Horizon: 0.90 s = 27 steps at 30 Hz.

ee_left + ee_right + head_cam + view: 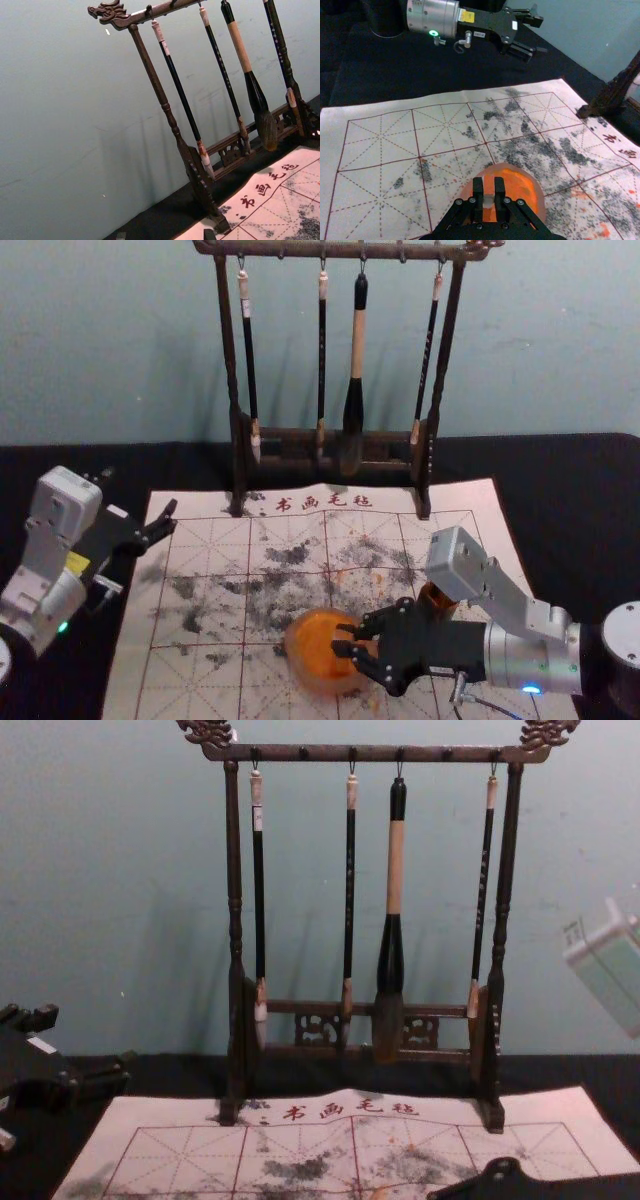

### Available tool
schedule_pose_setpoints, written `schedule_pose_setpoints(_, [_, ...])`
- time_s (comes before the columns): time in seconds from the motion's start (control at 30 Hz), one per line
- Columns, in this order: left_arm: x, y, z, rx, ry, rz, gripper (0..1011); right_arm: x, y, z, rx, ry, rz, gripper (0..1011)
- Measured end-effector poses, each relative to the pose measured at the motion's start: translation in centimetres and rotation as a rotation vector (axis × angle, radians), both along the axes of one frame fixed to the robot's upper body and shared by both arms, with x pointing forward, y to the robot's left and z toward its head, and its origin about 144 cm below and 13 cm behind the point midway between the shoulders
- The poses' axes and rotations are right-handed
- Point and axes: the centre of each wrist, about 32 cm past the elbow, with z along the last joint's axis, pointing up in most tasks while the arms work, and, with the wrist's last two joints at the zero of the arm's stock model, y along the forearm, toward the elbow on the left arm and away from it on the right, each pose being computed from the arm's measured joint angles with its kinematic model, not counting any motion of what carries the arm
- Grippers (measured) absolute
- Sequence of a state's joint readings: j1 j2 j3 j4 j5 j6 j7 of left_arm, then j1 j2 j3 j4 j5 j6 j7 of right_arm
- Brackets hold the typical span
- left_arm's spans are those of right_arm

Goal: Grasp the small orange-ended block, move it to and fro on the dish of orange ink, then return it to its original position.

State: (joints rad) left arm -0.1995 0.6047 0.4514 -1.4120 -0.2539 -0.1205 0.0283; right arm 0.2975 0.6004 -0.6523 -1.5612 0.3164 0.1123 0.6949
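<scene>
In the right wrist view, find the block (488, 200) pinched between the fingers of the right gripper (488, 186), above the dish (540, 196); hard to tell if touching the orange ink (517, 181) beneath. With so narrow a hold, could twist or slip out under drag during the to-and-fro. If pressed too hard, could skid or tip the dish and slop ink onto the mat (380, 190), marked already with grey and orange stains. In the head view, see the same dish on the mat, shallow and round, with ink spread across the inside and the right gripper reaching over from the right side. With too wide a stroke, likely to catch the rim. Note also a small brown pot (437, 598) just beside that gripper, contents too dim to tell; easy to knock on the way back, and wet ink likely to drip there. At the left, parked by the mat's edge, the left gripper (140, 492), spread. In the left wrist view, the brush rack (165, 100), hanging brushes and a corner of the mat beyond fingertips well apart. In the chest view, part of the right arm (545, 1185) low at the right edge, in front of the rack.
</scene>
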Motion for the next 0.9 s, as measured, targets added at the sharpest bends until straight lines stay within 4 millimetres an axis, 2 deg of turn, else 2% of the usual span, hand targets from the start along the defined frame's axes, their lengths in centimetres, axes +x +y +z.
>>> schedule_pose_setpoints(0.47, [0.0, 0.0, 0.0, 0.0, 0.0, 0.0, 1001, 0.6, 1.3, -0.2, -0.012, -0.012, 0.026, 94])
schedule_pose_setpoints(0.9, [0.0, 0.0, 0.0, 0.0, 0.0, 0.0, 1001, 1.8, 1.7, -0.4, -0.021, -0.019, -0.001, 94])
